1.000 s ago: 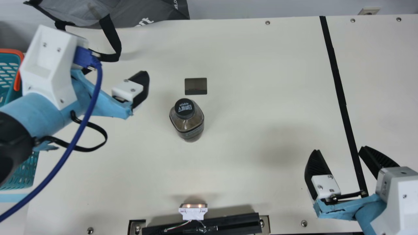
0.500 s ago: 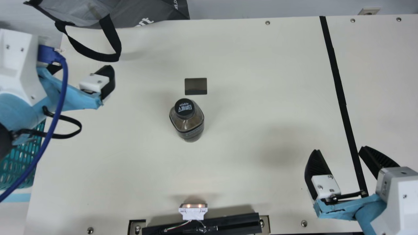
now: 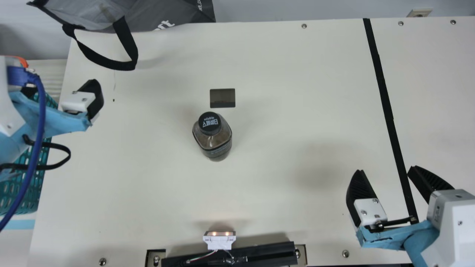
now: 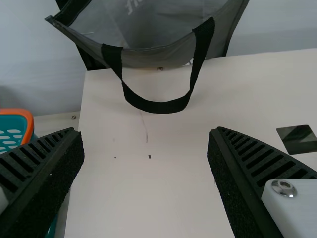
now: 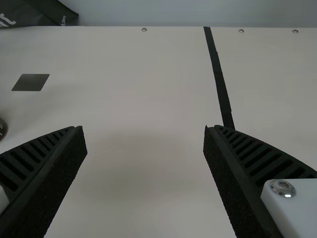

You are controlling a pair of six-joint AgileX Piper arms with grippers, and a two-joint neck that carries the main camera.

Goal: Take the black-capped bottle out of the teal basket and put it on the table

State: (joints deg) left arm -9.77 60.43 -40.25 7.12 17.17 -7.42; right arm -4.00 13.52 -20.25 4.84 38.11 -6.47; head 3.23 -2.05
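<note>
My left gripper (image 3: 62, 88) stands open over the table's left edge in the main view, partly covering the teal basket (image 3: 34, 191). In its wrist view the left gripper (image 4: 146, 131) has only bare table between its fingers, with the basket's orange rim (image 4: 28, 119) beside one finger. The black-capped bottle (image 3: 217, 141) stands upright on the table (image 3: 282, 111), clear of both grippers; a sliver of the bottle (image 5: 2, 128) shows in the right wrist view. At the lower right, my right gripper (image 3: 386, 170) is open and empty, as the right gripper (image 5: 143, 128) also appears from its wrist.
A dark rectangle (image 3: 222, 98) lies just behind the bottle. The grey bag (image 3: 163, 15) is at the back left, its black strap (image 3: 124, 65) hanging onto the table. Black tape (image 3: 386, 107) crosses the right side, and a small lit device (image 3: 219, 240) sits at the front edge.
My left gripper has moved left, away from the bottle and toward the basket side, uncovering the bag's strap and more table. The bottle and my right arm have stayed put.
</note>
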